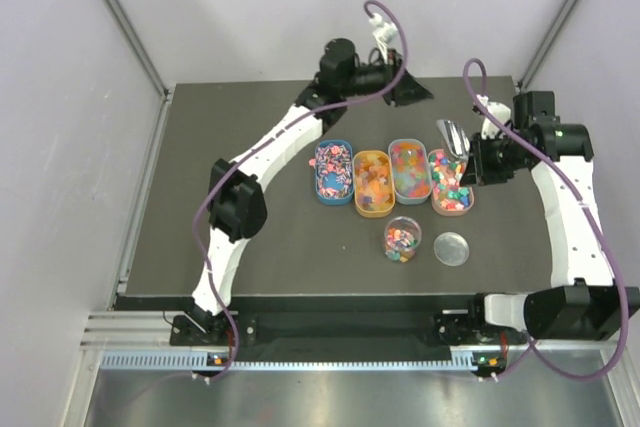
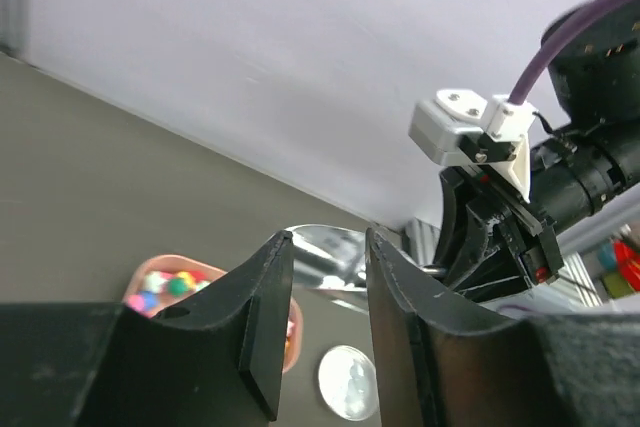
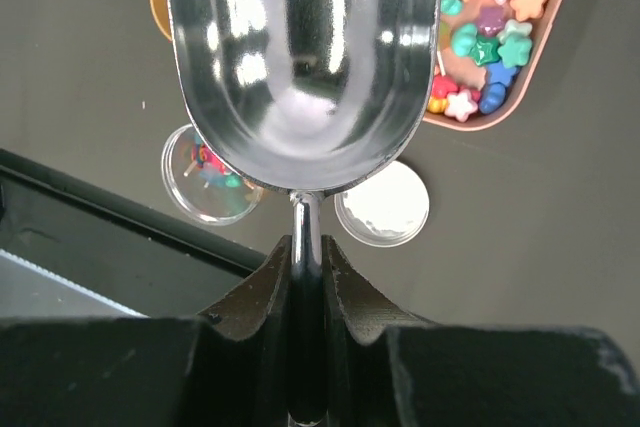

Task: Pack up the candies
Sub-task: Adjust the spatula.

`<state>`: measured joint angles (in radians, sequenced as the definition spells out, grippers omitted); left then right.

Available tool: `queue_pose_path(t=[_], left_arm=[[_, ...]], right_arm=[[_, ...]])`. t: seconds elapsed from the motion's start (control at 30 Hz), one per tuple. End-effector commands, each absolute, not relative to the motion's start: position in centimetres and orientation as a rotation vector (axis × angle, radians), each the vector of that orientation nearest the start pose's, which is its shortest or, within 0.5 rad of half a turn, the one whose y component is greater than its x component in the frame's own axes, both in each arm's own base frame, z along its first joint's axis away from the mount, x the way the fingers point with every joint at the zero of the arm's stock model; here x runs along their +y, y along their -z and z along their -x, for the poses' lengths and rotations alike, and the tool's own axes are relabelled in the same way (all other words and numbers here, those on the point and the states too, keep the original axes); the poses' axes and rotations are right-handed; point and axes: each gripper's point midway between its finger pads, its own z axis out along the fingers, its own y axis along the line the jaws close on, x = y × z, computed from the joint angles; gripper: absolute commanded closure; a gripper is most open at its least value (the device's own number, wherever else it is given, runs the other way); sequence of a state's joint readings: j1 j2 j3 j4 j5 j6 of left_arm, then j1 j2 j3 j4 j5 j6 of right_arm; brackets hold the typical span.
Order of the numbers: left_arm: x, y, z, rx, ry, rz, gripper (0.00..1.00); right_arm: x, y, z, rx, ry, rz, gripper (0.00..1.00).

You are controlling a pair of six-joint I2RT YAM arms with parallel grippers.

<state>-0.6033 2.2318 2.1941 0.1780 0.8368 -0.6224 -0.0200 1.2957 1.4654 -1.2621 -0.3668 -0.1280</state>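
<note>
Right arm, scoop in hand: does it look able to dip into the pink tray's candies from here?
Probably yes. The right gripper is shut on the handle of the scoop, whose empty bowl hangs well above the pink tray, and nothing lies between it and the candies.

Soft, even light from above fills the overhead view: the pale walls (image 1: 60, 97) are bright, the dark table (image 1: 280, 267) stays matte, and shadows under the arms (image 1: 270, 147) are faint. The candies (image 1: 372, 182) read there only as small specks of colour. From the right wrist, the scoop (image 3: 305, 57) carries strong glare, with white streaks and a mirrored sheen. The lid (image 3: 382, 204) is washed nearly white, and the right gripper (image 3: 307, 247) is a dark, slightly soft mass close to the lens. From the left wrist, the left gripper (image 2: 328, 247) is underexposed against the bright walls, and the candies behind it are blurred.
</note>
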Motion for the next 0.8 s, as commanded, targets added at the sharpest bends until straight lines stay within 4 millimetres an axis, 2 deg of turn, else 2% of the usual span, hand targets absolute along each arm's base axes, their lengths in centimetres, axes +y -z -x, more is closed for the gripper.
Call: queue_pose_path(t=[0.0, 0.1, 0.13, 0.2, 0.23, 0.37, 0.57, 0.77], left_arm=[[-48.3, -34.2, -39.7, 1.572, 1.549, -0.825, 0.61], [-50.4, -31.6, -37.4, 1.628, 1.542, -0.893, 0.61], [-50.7, -30.1, -37.1, 1.670, 1.531, -0.913, 0.62], [-51.6, -28.5, -36.0, 1.703, 1.529, -0.943, 0.62], [-51.8, -27.3, -35.8, 1.735, 1.521, -0.950, 0.64], [-52.0, -25.0, -35.2, 1.800, 1.503, -0.957, 0.64], [-52.5, -24.4, -34.1, 1.815, 1.511, -0.981, 0.64], [-53.3, -24.1, -33.2, 1.810, 1.529, -0.995, 0.64]], right_arm=[[6.1, -24.4, -24.6, 2.544, -0.464, 0.313, 1.00], [7.4, -25.1, -24.1, 2.509, -0.466, 0.409, 1.00], [7.4, -25.7, -24.2, 2.491, -0.454, 0.420, 1.00], [7.5, -26.5, -24.2, 2.460, -0.443, 0.433, 1.00], [7.7, -27.3, -24.4, 2.435, -0.438, 0.445, 1.00], [7.4, -29.8, -24.1, 2.354, -0.401, 0.442, 1.00], [6.9, -33.6, -23.9, 2.220, -0.342, 0.416, 1.00], [6.0, -34.5, -23.8, 2.189, -0.327, 0.359, 1.00]])
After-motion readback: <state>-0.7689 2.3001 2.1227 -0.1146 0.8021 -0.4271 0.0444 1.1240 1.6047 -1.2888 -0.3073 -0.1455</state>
